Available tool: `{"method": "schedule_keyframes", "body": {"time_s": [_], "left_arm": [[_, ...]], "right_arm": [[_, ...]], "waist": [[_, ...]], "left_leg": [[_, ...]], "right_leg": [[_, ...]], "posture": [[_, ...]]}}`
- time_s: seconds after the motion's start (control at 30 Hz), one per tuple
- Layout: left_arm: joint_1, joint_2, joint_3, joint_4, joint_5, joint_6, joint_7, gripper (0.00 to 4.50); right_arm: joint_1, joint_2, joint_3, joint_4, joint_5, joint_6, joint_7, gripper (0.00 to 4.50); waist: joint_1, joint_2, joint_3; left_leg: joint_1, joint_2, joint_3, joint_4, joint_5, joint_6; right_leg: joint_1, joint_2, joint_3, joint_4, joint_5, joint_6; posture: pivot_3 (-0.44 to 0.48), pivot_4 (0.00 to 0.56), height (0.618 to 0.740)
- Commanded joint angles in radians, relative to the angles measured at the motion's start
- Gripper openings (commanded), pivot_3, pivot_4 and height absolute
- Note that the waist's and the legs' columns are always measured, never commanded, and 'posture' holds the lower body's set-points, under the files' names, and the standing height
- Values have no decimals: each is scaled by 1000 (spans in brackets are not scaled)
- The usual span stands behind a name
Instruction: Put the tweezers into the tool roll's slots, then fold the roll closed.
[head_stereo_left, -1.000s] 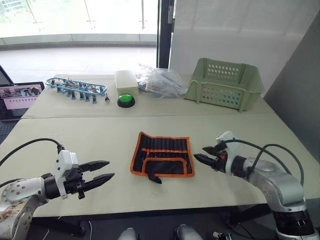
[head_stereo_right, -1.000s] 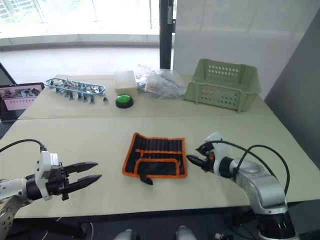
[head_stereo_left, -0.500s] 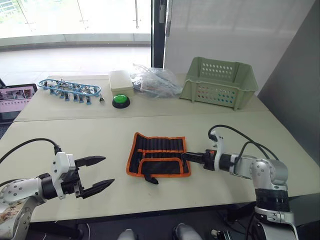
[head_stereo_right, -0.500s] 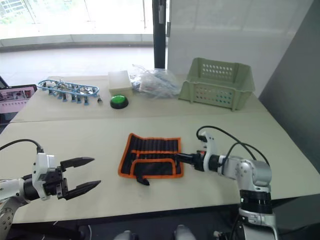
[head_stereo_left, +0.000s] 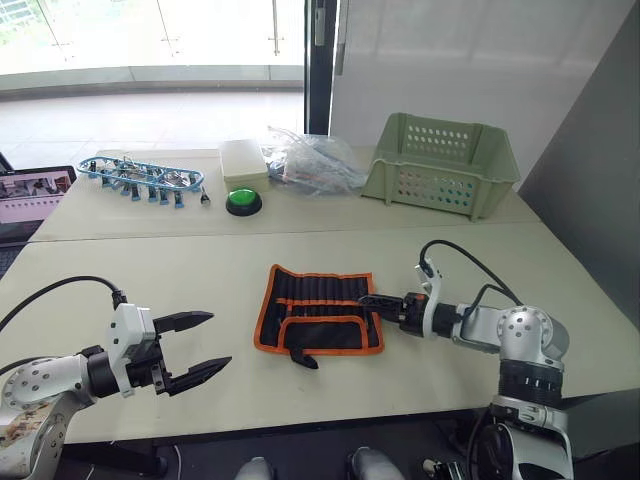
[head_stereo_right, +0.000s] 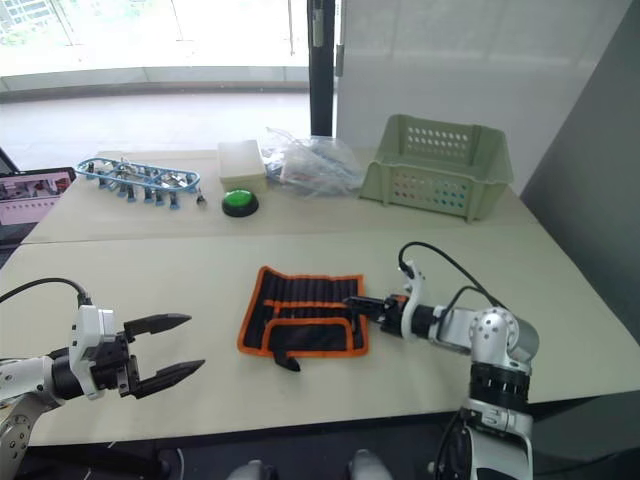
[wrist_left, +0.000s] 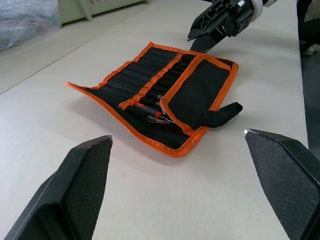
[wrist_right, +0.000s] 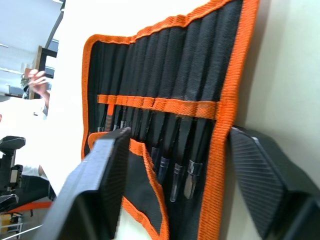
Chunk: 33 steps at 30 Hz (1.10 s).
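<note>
Both grippers (head_stereo_left: 205, 345) (wrist_right: 175, 165) spread wide, right at unmarked, seemingly label-free tool roll (head_stereo_left: 320, 310) edge

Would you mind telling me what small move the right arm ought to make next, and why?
Probably shut the right gripper on the tool roll's orange edge and start folding it over. The tweezers already sit in the slots, the roll lies open on the table, and the open jaws straddle that edge.

Tweezers (wrist_right: 175, 165) mostly hidden inside slots (wrist_right: 165, 75); lower flap (wrist_left: 197, 90) covers tips.
</note>
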<state>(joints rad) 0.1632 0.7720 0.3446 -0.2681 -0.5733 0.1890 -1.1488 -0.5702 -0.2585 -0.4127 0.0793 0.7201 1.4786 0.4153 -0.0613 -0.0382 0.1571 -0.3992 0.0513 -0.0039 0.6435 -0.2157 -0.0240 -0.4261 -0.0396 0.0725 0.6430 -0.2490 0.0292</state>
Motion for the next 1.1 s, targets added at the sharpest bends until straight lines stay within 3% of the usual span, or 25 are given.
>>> {"method": "schedule_keyframes", "body": {"time_s": [0.03,0.2,0.73,0.97,1.1], "left_arm": [[-8,4,1,-16,-2,-7,1,4500],[-19,7,-9,-8,1,-5,3,4500],[-55,8,-40,19,23,-3,3,4500],[-66,8,-54,26,29,-3,4,4500],[-70,9,-57,30,32,-2,2,4500]], "right_arm": [[1,-17,-26,-12,17,-6,-2,1757],[6,-10,-32,-26,29,-1,-9,13],[-54,39,-124,-106,114,75,-42,13],[-93,218,-138,-232,151,136,-161,13],[-74,311,-71,-273,103,126,-227,13]], "waist": [[0,0,0],[-1,0,0],[-4,3,2],[-7,3,2],[-7,4,2]], "left_leg": [[0,0,0,0,0,0],[0,0,0,0,0,0],[-1,0,0,0,0,0],[-2,0,0,-1,0,0],[-5,0,-1,-1,0,0]], "right_leg": [[0,0,0,0,0,0],[0,0,0,0,0,0],[-1,0,0,0,0,0],[-3,0,0,1,0,0],[-5,0,0,0,0,0]], "posture": [[0,150,725],[0,150,725],[0,150,725],[0,150,725],[0,150,725]]}}
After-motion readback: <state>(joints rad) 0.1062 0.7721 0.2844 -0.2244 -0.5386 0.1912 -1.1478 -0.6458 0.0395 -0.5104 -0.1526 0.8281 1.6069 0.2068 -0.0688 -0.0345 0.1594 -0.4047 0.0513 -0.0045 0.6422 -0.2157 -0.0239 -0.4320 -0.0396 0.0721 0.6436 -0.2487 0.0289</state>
